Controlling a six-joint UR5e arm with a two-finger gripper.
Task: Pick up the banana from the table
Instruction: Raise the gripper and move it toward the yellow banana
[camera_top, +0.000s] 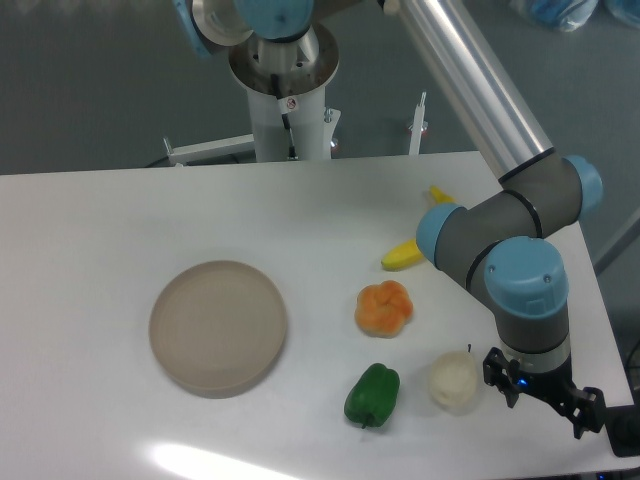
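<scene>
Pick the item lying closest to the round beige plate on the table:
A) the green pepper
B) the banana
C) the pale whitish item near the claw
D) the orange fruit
D: the orange fruit sits just right of the plate, while the green pepper, banana and pale whitish item all lie farther off.

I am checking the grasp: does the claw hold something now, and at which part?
Nothing is held. The claw is low near the table edge; the banana lies apart on the table.
</scene>
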